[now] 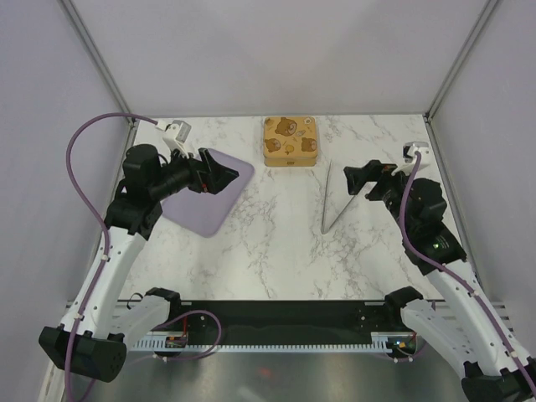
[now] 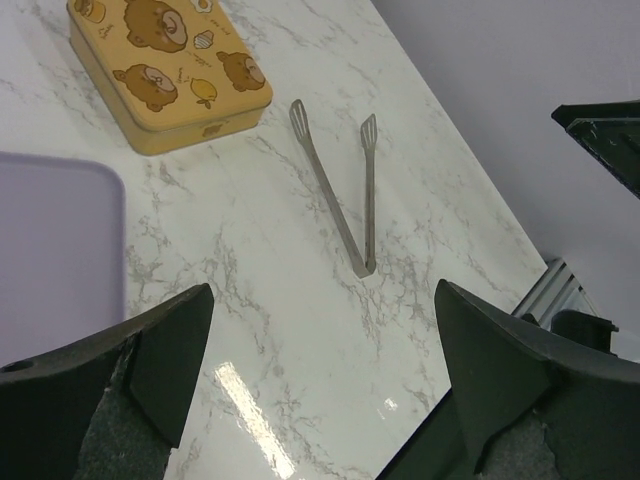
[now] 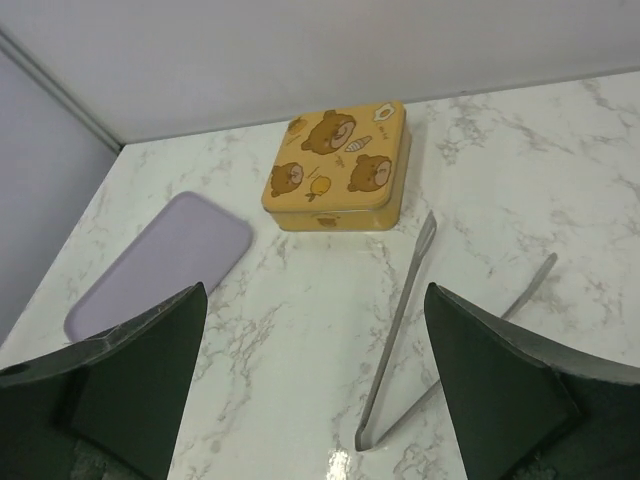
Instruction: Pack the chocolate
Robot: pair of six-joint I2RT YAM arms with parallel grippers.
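No chocolate pieces show in any view. A square gold tin with bear pictures (image 1: pixel 290 141) stands shut at the back middle; it also shows in the left wrist view (image 2: pixel 168 67) and the right wrist view (image 3: pixel 338 166). My left gripper (image 1: pixel 224 176) hovers open and empty over the lilac board (image 1: pixel 207 197). My right gripper (image 1: pixel 358 179) hovers open and empty to the right of the metal tongs (image 1: pixel 332 198). The tongs also show in the left wrist view (image 2: pixel 348 190) and the right wrist view (image 3: pixel 405 330).
The lilac board is bare and lies left of the tin, also visible in the left wrist view (image 2: pixel 55 250) and the right wrist view (image 3: pixel 160 262). Grey walls enclose the marble table (image 1: pixel 276 251) on three sides.
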